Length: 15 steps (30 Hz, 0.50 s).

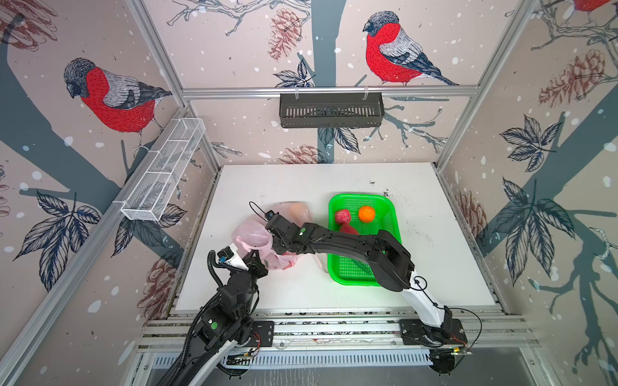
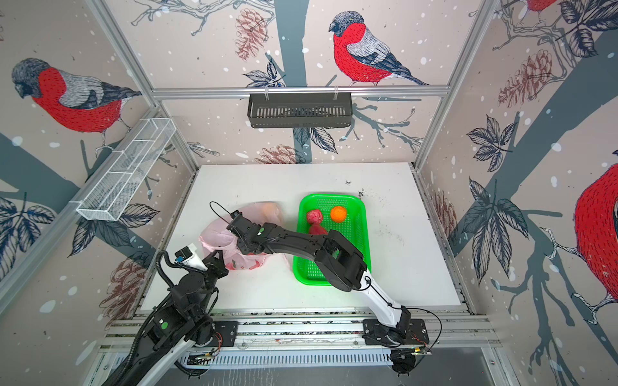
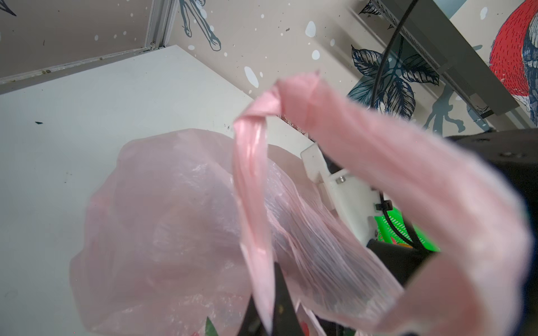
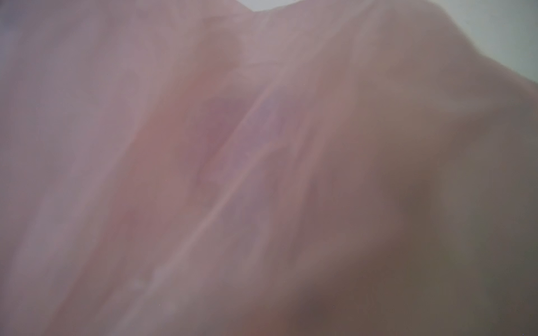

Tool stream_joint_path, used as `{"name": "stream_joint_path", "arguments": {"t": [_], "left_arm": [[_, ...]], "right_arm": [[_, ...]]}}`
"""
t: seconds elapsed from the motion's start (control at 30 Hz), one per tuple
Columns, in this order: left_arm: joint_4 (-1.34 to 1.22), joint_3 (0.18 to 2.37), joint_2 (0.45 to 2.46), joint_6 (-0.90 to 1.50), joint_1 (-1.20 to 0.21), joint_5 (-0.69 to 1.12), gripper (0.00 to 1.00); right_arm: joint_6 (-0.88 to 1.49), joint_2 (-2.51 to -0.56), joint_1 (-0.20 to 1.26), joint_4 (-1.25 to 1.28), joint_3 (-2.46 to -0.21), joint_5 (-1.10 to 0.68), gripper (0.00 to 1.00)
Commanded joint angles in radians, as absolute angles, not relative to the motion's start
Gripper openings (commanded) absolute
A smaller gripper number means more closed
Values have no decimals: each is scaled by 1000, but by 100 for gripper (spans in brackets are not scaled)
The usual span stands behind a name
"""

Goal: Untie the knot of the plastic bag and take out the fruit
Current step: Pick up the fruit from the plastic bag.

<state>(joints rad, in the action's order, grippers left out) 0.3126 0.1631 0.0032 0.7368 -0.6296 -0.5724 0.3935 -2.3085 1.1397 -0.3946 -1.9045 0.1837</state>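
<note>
Left gripper (image 3: 269, 305): I am pinching one handle loop (image 3: 253, 189) of the plastic bag (image 1: 250, 234) tight, at the bag's 6 o'clock end. Right gripper (image 1: 280, 248): it is sitting among the bag's folds. Pink film is blanketing its camera, so I cannot tell its width. A yellow-orange ball (image 1: 297, 210) is showing through the film at 12 o'clock. The green basket (image 1: 334, 207), at the bag's 3 o'clock, is holding an orange ball (image 1: 366, 214), a bumpy red ball (image 1: 342, 216) and a dragon fruit (image 1: 347, 230). My right arm (image 1: 351, 242) is half-hiding that fruit.

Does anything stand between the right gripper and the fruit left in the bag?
Yes: film of the plastic bag fills the right wrist view, and the yellow-orange ball lies under film at the far end, beyond the right gripper.
</note>
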Motion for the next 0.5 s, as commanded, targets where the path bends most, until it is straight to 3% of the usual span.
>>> {"name": "stream_joint_path", "arguments": {"t": [0.0,0.1,0.2,0.47], "left_arm": [[285,169,1,743,-627,-580,0],[290,177,2,741,-627,-584,0],[296,186,1,737,-627,-585,0],[330,228,0,733,-627,-570,0]], "right_arm": [[489,-2295,1143,-421,-1913,171,32],[452,-2279,1143,-409,-1905,210,37],[359,-2262,1138,-367,-1880,238,58],[123,-2259,1115,-249,-1855,229,91]]}}
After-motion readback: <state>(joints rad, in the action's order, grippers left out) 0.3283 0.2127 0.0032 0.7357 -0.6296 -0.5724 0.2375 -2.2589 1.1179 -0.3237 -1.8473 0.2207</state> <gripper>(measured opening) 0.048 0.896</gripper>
